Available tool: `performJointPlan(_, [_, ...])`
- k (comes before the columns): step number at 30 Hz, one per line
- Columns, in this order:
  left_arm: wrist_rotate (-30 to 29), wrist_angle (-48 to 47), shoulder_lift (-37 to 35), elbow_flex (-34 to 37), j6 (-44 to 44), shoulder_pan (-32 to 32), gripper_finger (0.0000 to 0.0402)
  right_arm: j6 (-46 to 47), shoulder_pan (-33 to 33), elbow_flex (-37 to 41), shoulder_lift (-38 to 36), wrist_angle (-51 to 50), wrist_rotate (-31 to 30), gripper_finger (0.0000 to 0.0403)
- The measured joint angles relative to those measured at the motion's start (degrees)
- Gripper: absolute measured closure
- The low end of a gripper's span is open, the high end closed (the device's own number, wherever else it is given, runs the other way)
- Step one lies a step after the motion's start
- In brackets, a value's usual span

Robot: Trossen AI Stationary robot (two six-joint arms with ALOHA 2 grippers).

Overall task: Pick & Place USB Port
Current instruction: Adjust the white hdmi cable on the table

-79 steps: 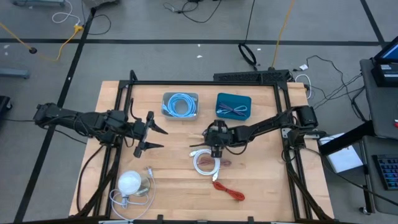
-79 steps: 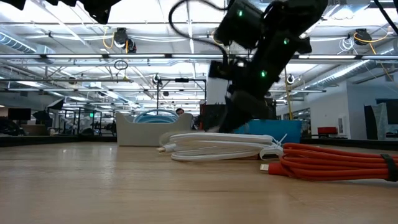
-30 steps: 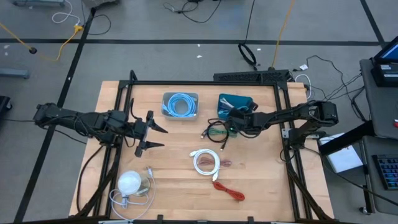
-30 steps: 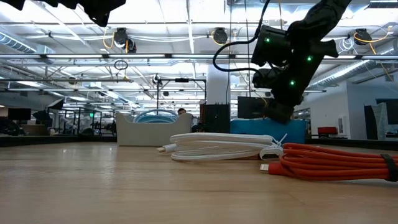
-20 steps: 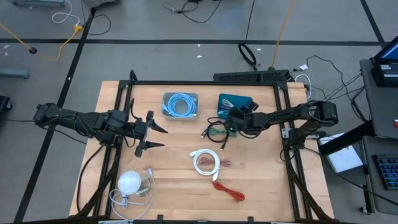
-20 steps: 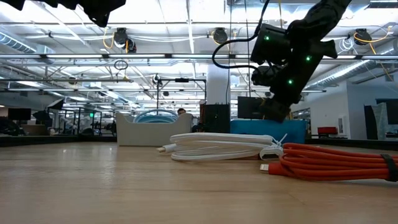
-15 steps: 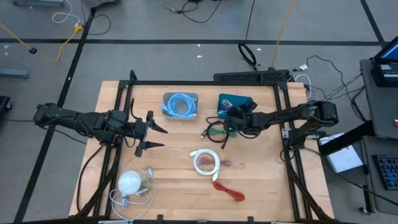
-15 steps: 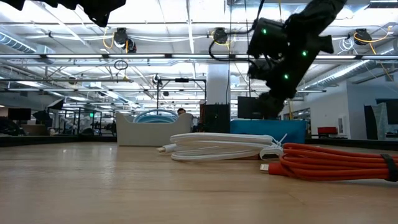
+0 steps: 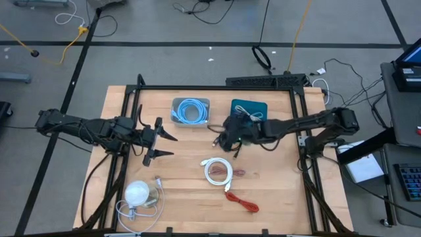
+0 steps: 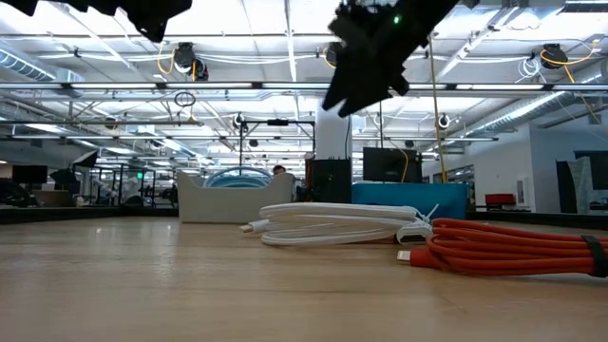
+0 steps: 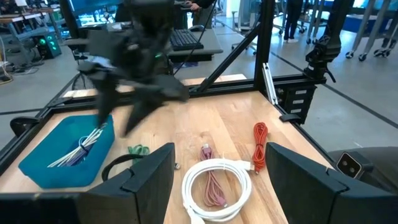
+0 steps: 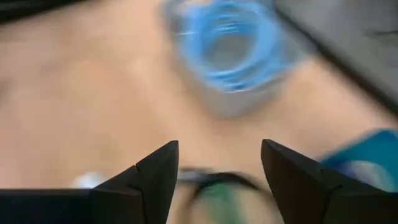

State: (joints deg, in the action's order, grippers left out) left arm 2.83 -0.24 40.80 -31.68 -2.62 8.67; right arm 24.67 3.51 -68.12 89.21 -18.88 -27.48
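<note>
Blue bin point(image 11: 59, 151) holding cables: left wrist and high views. Right gripper point(image 12: 217, 163) spread, empty; left gripper point(image 9: 163, 144) spread, idle.

You're working in a big open robotics lab: a wooden table point(image 9: 177, 184) in a black metal frame point(image 9: 217, 86), exposed ceiling pipes point(image 10: 190, 85), distant workbenches with monitors point(image 10: 389, 163), floor cables point(image 9: 204, 8).
</note>
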Motion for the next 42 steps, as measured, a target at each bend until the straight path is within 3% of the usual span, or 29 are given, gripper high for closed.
performJointPlan(7, [0.0, -0.2, 0.0, 0.0, 0.1, 0.0, 0.0147, 6.1, 8.5, 1.2, 0.0, 0.5, 9.7, 0.0179])
performJointPlan(10, [0.0, -0.1, 0.0, 0.0, 0.1, 0.0, 0.0147, 10.7, 12.6, 2.4, 0.0, 0.5, 9.3, 0.0179])
performJointPlan(20, [0.0, 0.0, 0.0, 0.0, 0.9, 0.0, 0.0147, 26.8, 22.1, 8.7, 0.0, -0.1, -1.0, 0.0179])
performJointPlan(26, [0.0, 0.0, 0.0, 0.0, 1.3, 0.0, 0.0147, 37.2, 23.5, 14.1, 0.0, -4.7, -2.2, 0.0179])
performJointPlan(32, [0.0, 0.0, 0.0, 0.0, 1.2, 0.0, 0.0147, 36.1, 23.7, 18.1, 0.1, 6.4, -2.4, 0.0179])
performJointPlan(38, [0.0, 0.0, 0.0, 0.0, 1.3, 0.0, 0.0147, 36.9, 22.2, 19.2, 2.6, 7.8, -2.5, 0.0179])
performJointPlan(42, [0.0, 0.0, 0.0, 0.0, 1.3, 0.0, 0.0147, 37.9, 20.1, 19.2, 7.0, 11.1, 1.6, 0.0179])
